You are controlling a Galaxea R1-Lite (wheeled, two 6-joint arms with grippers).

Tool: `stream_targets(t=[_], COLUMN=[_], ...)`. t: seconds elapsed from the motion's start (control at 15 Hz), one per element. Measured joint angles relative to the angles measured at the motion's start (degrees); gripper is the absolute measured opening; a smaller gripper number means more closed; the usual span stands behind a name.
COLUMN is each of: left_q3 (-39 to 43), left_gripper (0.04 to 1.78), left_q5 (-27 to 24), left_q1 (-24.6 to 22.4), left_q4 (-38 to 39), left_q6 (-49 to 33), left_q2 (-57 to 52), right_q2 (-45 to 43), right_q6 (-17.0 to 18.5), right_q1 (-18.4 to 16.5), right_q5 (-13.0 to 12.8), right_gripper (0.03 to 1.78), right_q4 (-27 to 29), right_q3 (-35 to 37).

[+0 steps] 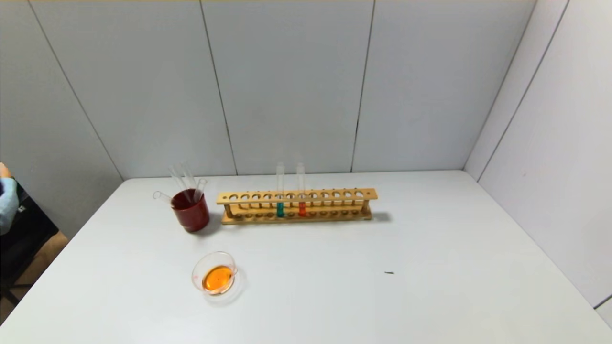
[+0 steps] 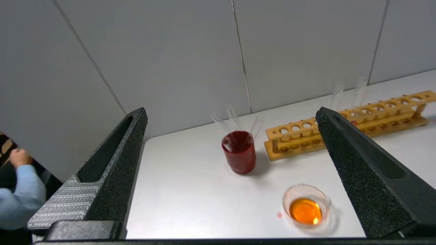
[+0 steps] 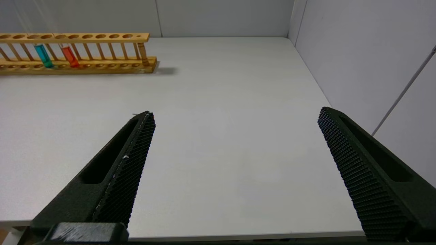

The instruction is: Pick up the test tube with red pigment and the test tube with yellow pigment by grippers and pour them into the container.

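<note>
A tube with orange-red liquid stands upright in the wooden rack and also shows in the right wrist view. No tube with yellow liquid is in view. The clear glass dish sits at the front left and holds orange liquid; it also shows in the left wrist view. My left gripper is open and empty, held above the table's near left, short of the dish. My right gripper is open and empty over the table's front right. Neither gripper shows in the head view.
A dark red cup left of the rack holds several empty glass tubes. A tube with teal liquid stands beside the red one. Grey walls close the back and right. A person's arm is past the left edge.
</note>
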State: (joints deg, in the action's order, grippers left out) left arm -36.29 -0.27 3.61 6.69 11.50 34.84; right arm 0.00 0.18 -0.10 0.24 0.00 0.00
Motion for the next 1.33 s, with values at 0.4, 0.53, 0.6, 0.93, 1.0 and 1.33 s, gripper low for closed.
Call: stream_targets(t=[0.4, 0.53, 0.6, 0.93, 1.0, 1.33], left_q3=[11.2, 16.7, 19.7, 32.7, 33.5, 34.3], left_gripper=[1.74, 1.74, 1.74, 1.74, 1.74, 1.4], left_q5=[0.1, 0.1, 0.1, 0.2, 0.2, 0.2], left_q1=[-2.9, -3.3, -3.3, -3.4, -3.4, -3.4], left_q4=[-17.7, -18.8, -18.8, -10.8, -10.6, -11.0], left_q6=[-3.9, -7.6, -9.4, -11.0, -11.2, -11.3], left_q2=[-28.5, -32.3, -33.3, -34.9, -34.9, -35.0], right_q2=[0.0, 0.0, 0.0, 0.0, 0.0, 0.0], right_q6=[0.0, 0.0, 0.0, 0.0, 0.0, 0.0], right_q1=[0.0, 0.0, 0.0, 0.0, 0.0, 0.0], right_q5=[0.0, 0.0, 0.0, 0.0, 0.0, 0.0], right_gripper=[1.75, 1.75, 1.75, 1.75, 1.75, 1.75], right_q4=[0.0, 0.0, 0.0, 0.0, 0.0, 0.0], right_q3=[0.0, 0.0, 0.0, 0.0, 0.0, 0.0])
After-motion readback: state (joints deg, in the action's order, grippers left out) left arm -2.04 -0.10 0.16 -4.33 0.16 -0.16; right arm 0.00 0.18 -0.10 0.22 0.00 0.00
